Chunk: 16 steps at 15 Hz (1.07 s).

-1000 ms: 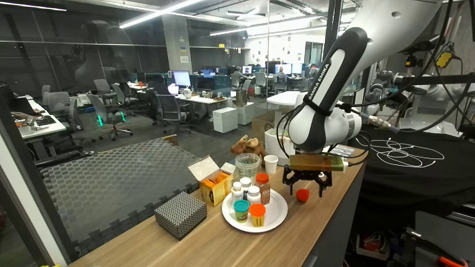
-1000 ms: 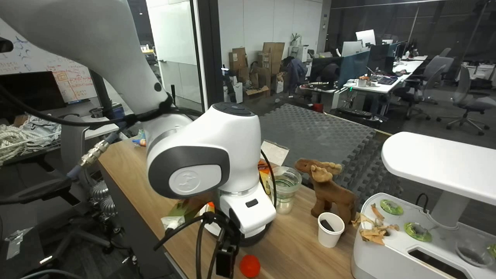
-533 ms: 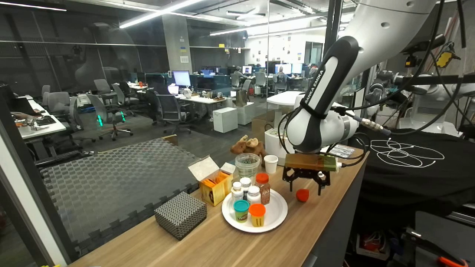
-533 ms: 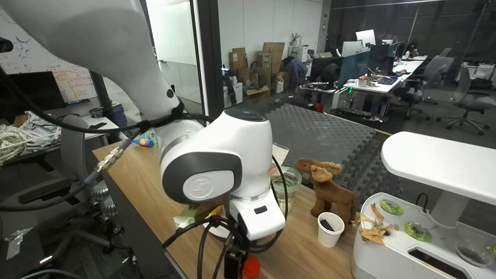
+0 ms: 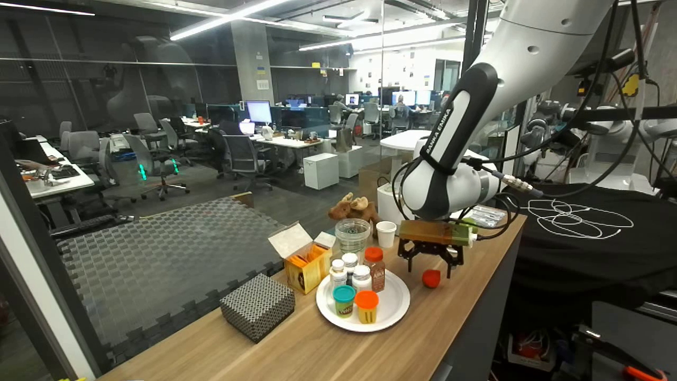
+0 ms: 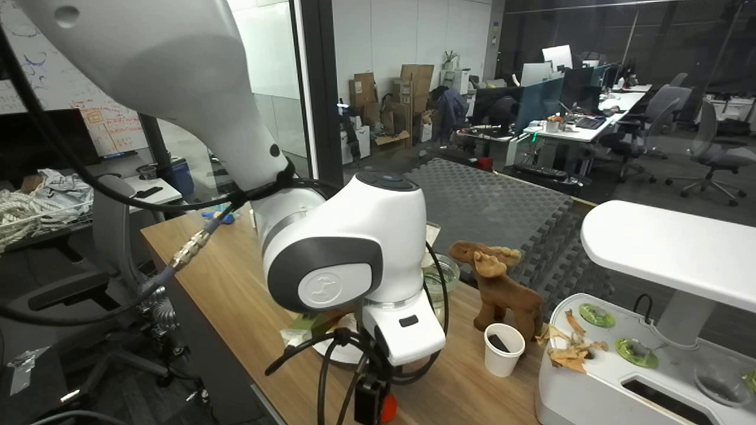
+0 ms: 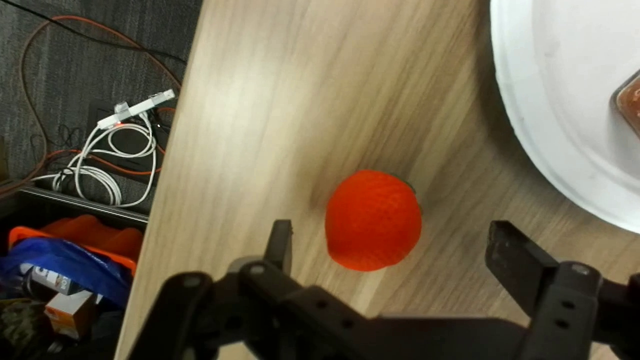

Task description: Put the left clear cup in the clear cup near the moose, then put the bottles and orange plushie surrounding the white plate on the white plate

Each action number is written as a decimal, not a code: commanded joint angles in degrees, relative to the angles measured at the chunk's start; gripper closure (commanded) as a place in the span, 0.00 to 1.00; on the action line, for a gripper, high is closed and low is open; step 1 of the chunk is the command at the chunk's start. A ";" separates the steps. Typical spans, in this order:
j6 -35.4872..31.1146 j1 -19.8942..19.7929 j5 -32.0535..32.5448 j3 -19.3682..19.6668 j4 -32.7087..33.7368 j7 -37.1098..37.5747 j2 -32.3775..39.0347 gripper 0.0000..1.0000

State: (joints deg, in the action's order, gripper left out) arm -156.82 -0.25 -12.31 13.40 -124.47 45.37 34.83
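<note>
Orange plushie (image 7: 373, 221) on wooden tabletop (image 7: 260, 125), fingers (image 7: 520, 265) spread wide, white plate (image 7: 570, 95) nearby

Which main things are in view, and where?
Table: one, brown, foreground
Plate: one, white, on table
White-capped bottles: three, mostly white, on plate
Red-capped bottle: one, brownish, on plate
Tubs: two, green and yellow, on plate
Plushie: one, reddish orange, beside plate
Moose: one, brown, on table
Clear cups: count unclear, colourless, near moose
Paper cup: one, white, near moose
Appliance: one, white, near moose
Open box: one, yellow, near plate
Patterned box: one, dark, on table
Arm: one, white, above table
Tool: one, black, open, over plushie
</note>
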 commanded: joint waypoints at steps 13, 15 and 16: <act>-0.37 -1.41 -1.89 -2.79 -0.01 -0.92 0.68 0.75; -1.13 -1.34 -1.96 -2.80 -1.34 -1.10 -0.66 0.75; -1.20 -1.11 -2.01 -2.66 -2.20 -0.83 -1.61 0.75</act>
State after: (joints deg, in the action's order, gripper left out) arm -156.88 -1.32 -12.73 11.10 -124.15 45.37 36.39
